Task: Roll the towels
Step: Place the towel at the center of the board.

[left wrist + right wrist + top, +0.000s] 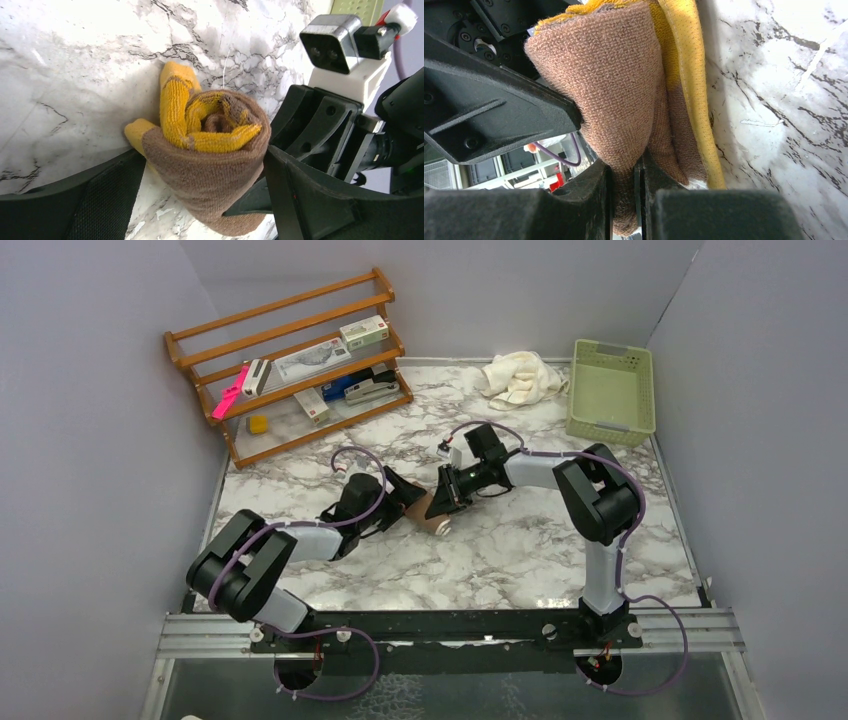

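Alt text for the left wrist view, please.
A towel, rolled with mustard-yellow inside and brown outside, lies on the marble table between the left claw's spread fingers. The right claw pinches its lower right edge.

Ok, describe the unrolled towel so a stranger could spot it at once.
At the marble table's far edge sits a pale green basket, far right. Just left of it lies the cream towel, a crumpled heap; the other towel is mustard-brown, rolled, mid-table.

rolled towel [624,85], pinched in right end effector [624,182]
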Action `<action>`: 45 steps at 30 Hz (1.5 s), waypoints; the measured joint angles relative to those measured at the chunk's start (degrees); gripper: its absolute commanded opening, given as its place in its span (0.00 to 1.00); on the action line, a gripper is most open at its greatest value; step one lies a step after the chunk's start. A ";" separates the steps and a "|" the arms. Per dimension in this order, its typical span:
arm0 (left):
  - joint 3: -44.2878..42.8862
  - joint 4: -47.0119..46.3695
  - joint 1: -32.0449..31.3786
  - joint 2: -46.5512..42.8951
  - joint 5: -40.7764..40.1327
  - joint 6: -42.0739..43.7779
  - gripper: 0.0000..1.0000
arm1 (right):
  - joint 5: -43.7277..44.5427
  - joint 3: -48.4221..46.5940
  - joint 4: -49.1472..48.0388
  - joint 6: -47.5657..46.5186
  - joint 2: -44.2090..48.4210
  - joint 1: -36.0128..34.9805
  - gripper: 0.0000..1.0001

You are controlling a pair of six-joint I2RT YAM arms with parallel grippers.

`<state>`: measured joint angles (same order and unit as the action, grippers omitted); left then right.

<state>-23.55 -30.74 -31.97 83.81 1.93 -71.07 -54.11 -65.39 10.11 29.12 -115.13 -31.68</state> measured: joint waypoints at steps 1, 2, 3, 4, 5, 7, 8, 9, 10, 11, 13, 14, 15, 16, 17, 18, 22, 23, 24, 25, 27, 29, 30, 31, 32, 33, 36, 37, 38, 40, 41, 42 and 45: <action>0.02 -1.03 -0.15 0.63 -0.04 -0.15 0.86 | -0.24 0.24 -0.35 0.22 0.00 0.00 0.01; 0.00 -1.73 -0.33 1.09 -0.24 -0.59 0.86 | -0.57 0.50 -0.76 0.44 0.00 0.00 0.01; 0.02 -2.38 -0.44 1.55 -0.48 -1.03 0.85 | -0.83 0.74 -1.14 0.63 0.00 0.00 0.01; 0.00 -3.08 -0.55 2.01 -0.70 -1.38 0.84 | -1.07 0.96 -1.40 0.79 0.00 0.00 0.01; 0.00 -3.69 -0.70 2.43 -1.01 -1.70 0.83 | -1.38 1.20 -1.64 0.85 0.00 0.00 0.01; 0.00 -4.61 -0.96 3.02 -1.46 -2.19 0.81 | -1.88 1.60 -2.25 1.11 0.00 0.00 0.01; 0.00 -4.94 -1.11 3.28 -1.68 -2.47 0.78 | -2.10 1.73 -2.54 1.20 0.00 0.00 0.01; 0.00 -5.38 -1.25 3.58 -1.92 -2.71 0.74 | -2.25 1.84 -2.73 1.27 0.00 0.00 0.01; 0.00 -5.70 -1.38 3.80 -2.08 -2.82 0.68 | -2.40 1.95 -2.93 1.29 0.00 0.00 0.01; 0.00 -5.99 -1.55 4.11 -2.40 -2.99 0.63 | -2.51 1.99 -3.08 1.33 0.00 0.00 0.01; 0.02 -6.25 -1.81 4.52 -2.69 -3.15 0.52 | -2.75 2.08 -3.45 1.57 0.00 0.00 0.01; 0.09 -6.34 -1.90 4.61 -2.84 -3.19 0.48 | -2.89 2.14 -3.69 1.70 0.00 0.00 0.01; 0.13 -6.45 -1.92 4.63 -2.89 -3.10 0.44 | -3.13 2.16 -3.85 1.84 0.00 0.00 0.01; 0.22 -6.67 -1.97 4.63 -2.89 -3.10 0.41 | -3.32 2.21 -4.09 1.99 0.00 -0.02 0.01; 0.24 -6.86 -2.01 4.63 -2.89 -2.89 0.38 | -3.48 2.25 -4.28 2.12 0.00 -0.02 0.01; 0.24 -7.02 -2.03 4.61 -2.89 -2.54 0.34 | -3.61 2.25 -4.39 2.14 0.00 -0.02 0.03; 0.20 -7.32 -2.03 4.17 -2.80 0.48 0.34 | -3.67 2.27 -4.39 1.44 0.07 -0.02 0.22; 0.15 -7.26 -2.01 3.89 -2.60 1.62 0.33 | -3.63 2.27 -4.20 0.79 0.28 -0.02 0.26; 0.00 -7.13 -1.95 3.58 -2.27 2.89 0.30 | -3.56 2.27 -3.96 0.15 0.61 -0.02 0.29; -0.20 -6.91 -1.81 3.21 -1.79 4.33 0.27 | -3.41 2.27 -3.74 -0.63 1.18 -0.02 0.31; -0.94 -6.29 -0.98 1.90 -0.11 7.96 0.25 | -2.71 2.27 -3.32 -2.62 3.21 -0.02 0.32; -1.99 -5.42 0.28 0.37 2.03 11.08 0.24 | -1.97 2.27 -3.15 -4.39 5.70 0.00 0.33; -2.54 -4.83 1.16 -0.55 3.43 12.66 0.25 | -1.68 2.38 -3.26 -5.20 7.15 0.13 0.33; -3.15 -4.15 2.27 -1.66 5.31 14.23 0.24 | -1.42 2.86 -3.82 -5.84 9.03 0.55 0.35; -3.67 -3.58 3.48 -2.89 7.37 15.72 0.24 | -1.27 3.85 -4.92 -6.14 11.34 0.92 0.40; -4.22 -2.80 4.81 -4.20 9.33 17.18 0.24 | -1.29 5.27 -6.38 -6.25 13.99 1.57 0.49; -6.54 1.18 8.46 -7.91 13.62 22.18 0.25 | -1.42 12.28 -13.18 -4.37 24.35 6.05 0.97; -8.04 3.80 9.64 -9.29 14.80 24.22 0.24 | -0.92 15.21 -16.33 -3.52 28.46 7.93 0.98; -9.84 6.01 10.49 -10.40 15.93 26.23 0.24 | 0.20 17.94 -19.71 -3.48 32.48 9.79 0.98; -14.14 10.01 11.17 -12.41 19.28 30.64 0.25 | 2.69 22.71 -26.91 -2.93 39.54 12.17 0.98; -15.91 11.08 11.19 -13.05 21.09 32.24 0.24 | 3.10 24.68 -30.95 -2.69 41.99 12.31 0.98; -17.90 12.04 11.23 -13.68 23.78 33.79 0.24 | 3.08 26.14 -34.82 -2.34 43.34 12.11 0.98; -22.14 12.66 11.23 -14.56 32.30 36.39 0.21 | 1.27 28.72 -48.13 0.17 41.40 11.47 0.98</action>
<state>-45.69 -18.09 -20.73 69.25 34.24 -34.68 -52.84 -36.67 -38.02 29.30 -73.73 -20.21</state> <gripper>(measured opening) 0.324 0.977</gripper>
